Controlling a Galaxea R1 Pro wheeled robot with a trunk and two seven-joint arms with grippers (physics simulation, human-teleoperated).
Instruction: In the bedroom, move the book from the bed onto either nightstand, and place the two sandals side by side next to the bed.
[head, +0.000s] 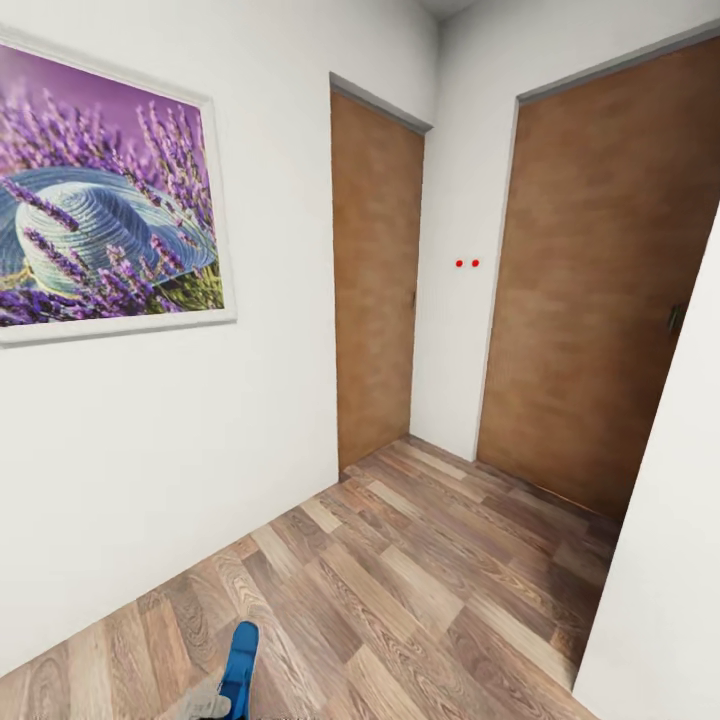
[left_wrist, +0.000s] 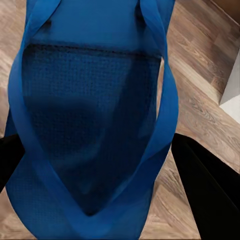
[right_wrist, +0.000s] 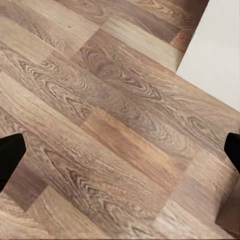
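A blue sandal (left_wrist: 95, 125) is clamped in the left pincer (left_wrist: 100, 165), its dark fingers (left_wrist: 210, 190) pressed against either side of the sole, whose long axis runs away from the wrist; in the head view its blue tip (head: 240, 668) is seen low over the wood floor (head: 430, 590). The right pincer (right_wrist: 120, 150) is spread wide with nothing between its fingers. Two closed doors (head: 375, 270) are faced; the bed must be sought elsewhere
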